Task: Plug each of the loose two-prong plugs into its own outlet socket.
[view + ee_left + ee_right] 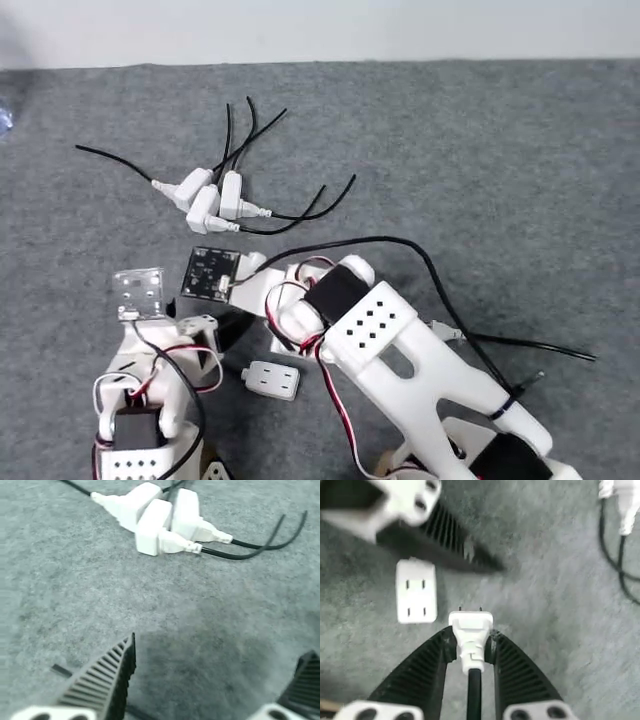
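Three white outlet blocks (210, 198) with black-corded plugs in them lie bunched together at the back left of the grey mat; the left wrist view sees the same plugs (160, 520) some way ahead of my left gripper (219, 650). That gripper is open with nothing between its fingers. My right gripper (471, 636) is shut on another white plug (470, 622), prongs pointing forward, well above the mat. A fourth white outlet block (416, 591) lies flat beside it, sockets up, apart from the prongs. In the high view the outlet block (272, 379) sits between the two arms.
One black finger of the left gripper (445, 542) hangs close in front of the held plug and the outlet. A black cable (400, 243) loops over the right arm. A second black cord (540, 347) trails off to the right. Bare mat stretches at the back right.
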Tool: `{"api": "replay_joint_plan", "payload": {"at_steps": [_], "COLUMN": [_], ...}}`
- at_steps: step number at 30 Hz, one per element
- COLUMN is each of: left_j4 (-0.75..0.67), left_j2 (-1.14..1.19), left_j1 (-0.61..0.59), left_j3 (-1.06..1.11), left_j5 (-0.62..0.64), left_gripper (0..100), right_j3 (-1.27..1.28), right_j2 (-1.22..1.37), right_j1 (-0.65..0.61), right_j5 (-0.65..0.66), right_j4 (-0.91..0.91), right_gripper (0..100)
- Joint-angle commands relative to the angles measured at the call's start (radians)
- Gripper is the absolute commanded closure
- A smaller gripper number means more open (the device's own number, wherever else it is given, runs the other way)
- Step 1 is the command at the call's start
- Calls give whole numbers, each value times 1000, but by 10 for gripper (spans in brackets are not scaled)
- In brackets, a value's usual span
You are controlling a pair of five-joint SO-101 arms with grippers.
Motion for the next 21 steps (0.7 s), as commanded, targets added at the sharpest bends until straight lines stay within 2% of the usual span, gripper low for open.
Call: {"api": "replay_joint_plan", "payload": {"at_steps": [1,4,9,21], "left_j4": [0,2,0,0], "left_j2": [-8,-8,-8,-8], "left_j1": [-110,-160,-140,-133], "left_j3": [-24,-22,-10,-10], "left_j5": [6,5,3,3], "left_gripper": [542,542,542,542], "right_j3": [15,84,193,204], "right_j2": [-33,-35,-33,-24], "right_j1": [-10,-54,-153,-159], "right_j5": [-2,-8,-41,-60], "right_j4": [48,45,-19,-84], "right_gripper": [990,990,990,990]}}
